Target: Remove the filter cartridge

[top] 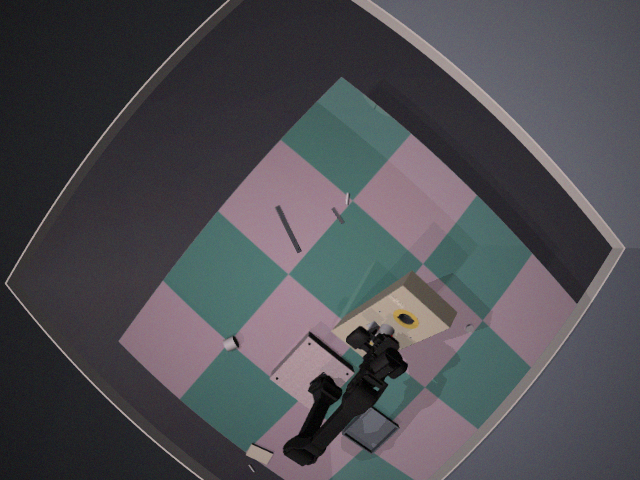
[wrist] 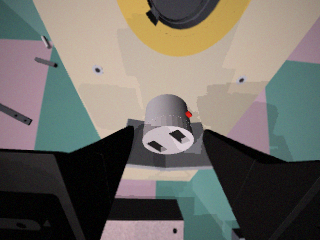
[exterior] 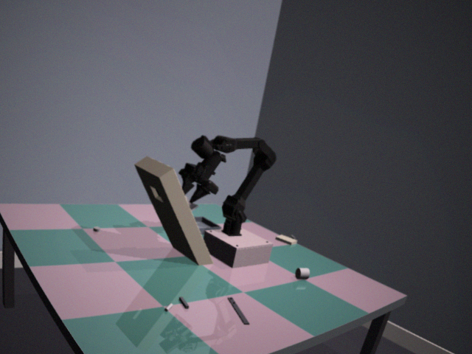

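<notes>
Hovering over the service panel, the jaws stand well open, one finger on each side of the filter cartridge, and they're not gripping it! The wrist view gives us a gap at either side of that round grey body. Look at the face: two dark slots, side by side and slanted, plus a bright red mark up on the flank.

And the cartridge is out of its opening! It's at the grey ledge on the panel's front, lower down than the yellow ring with its dark round hole. Exactly how it meets that ledge, I cannot tell. The panel itself leans at a steep tilt on the checkered bench.

Over to the tray, down on the bench near the arm's pale base box: the cartridge is not in there, it's up at the panel. Out on the other side of the base, a small white cylinder lies on its side, and further off a long dark bar lies near a shorter one.
</notes>
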You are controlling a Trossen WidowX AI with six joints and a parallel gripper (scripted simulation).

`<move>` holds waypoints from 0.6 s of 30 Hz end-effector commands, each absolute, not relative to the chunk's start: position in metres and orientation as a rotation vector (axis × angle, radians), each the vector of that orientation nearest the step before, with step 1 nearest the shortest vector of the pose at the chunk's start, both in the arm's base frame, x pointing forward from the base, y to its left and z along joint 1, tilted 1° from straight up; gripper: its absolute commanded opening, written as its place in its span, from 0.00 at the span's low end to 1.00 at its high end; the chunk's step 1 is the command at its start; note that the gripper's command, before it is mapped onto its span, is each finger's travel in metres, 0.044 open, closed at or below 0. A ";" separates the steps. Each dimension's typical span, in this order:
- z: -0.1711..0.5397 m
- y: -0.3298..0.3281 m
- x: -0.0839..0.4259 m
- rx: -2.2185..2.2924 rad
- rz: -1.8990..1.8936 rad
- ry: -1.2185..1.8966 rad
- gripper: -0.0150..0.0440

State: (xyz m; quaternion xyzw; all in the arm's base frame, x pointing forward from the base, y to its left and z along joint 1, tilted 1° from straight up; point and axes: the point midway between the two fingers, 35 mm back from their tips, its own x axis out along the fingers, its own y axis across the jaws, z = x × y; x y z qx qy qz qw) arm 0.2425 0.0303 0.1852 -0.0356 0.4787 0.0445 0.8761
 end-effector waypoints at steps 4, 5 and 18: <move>0.172 0.031 0.247 -0.072 0.095 1.009 0.77; 0.172 0.031 0.247 -0.072 0.095 1.009 0.77; 0.176 0.031 0.247 -0.073 0.092 1.003 0.57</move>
